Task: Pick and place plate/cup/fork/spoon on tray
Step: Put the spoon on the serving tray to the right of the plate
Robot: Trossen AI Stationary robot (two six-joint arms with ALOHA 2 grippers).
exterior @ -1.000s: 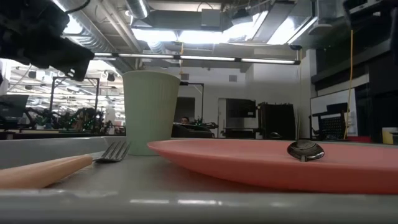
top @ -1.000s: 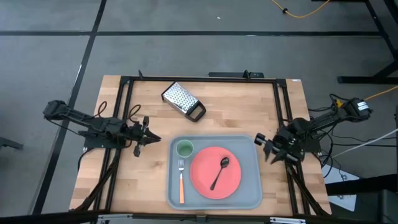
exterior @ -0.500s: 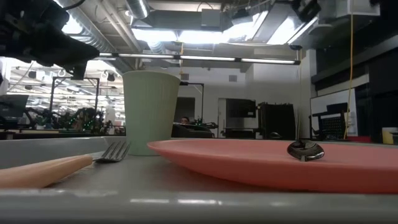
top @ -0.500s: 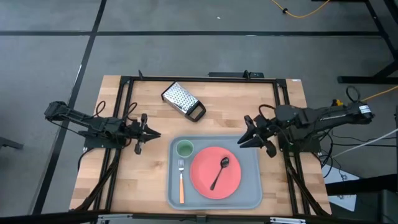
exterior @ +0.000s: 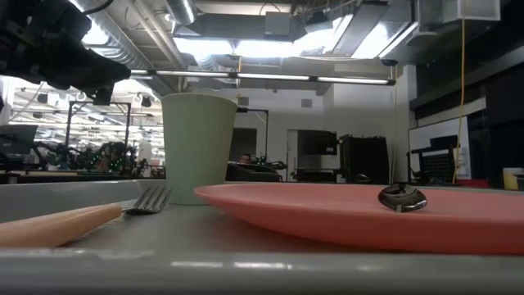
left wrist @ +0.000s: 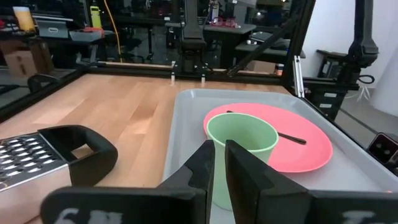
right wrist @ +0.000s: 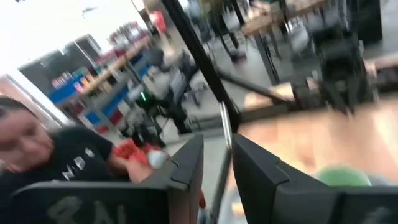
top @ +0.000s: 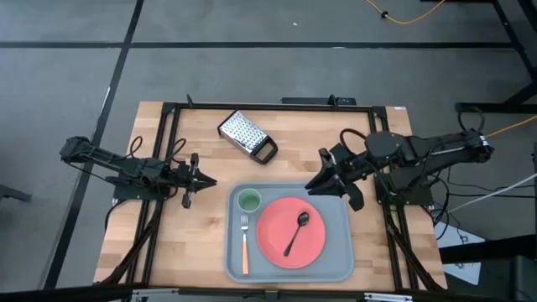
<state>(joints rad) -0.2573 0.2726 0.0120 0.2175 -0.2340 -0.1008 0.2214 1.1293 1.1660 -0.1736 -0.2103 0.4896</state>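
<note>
Apparently all the placing but the spoon's is done: the plate (top: 290, 232) lies on the tray (top: 336, 270) with the spoon (top: 296, 232) across it, the cup (top: 248, 200) stands in the tray's far left corner, and the fork (top: 244, 244) lies beside the plate. The right gripper (top: 329, 178) hovers over the tray's far right corner, fingers nearly together, holding nothing. The left gripper (top: 200, 180) waits off the tray's left edge, fingers almost closed and empty. Any next move seems to be for the spoon. A grater (top: 247, 135) lies well apart, obstructing nothing.
</note>
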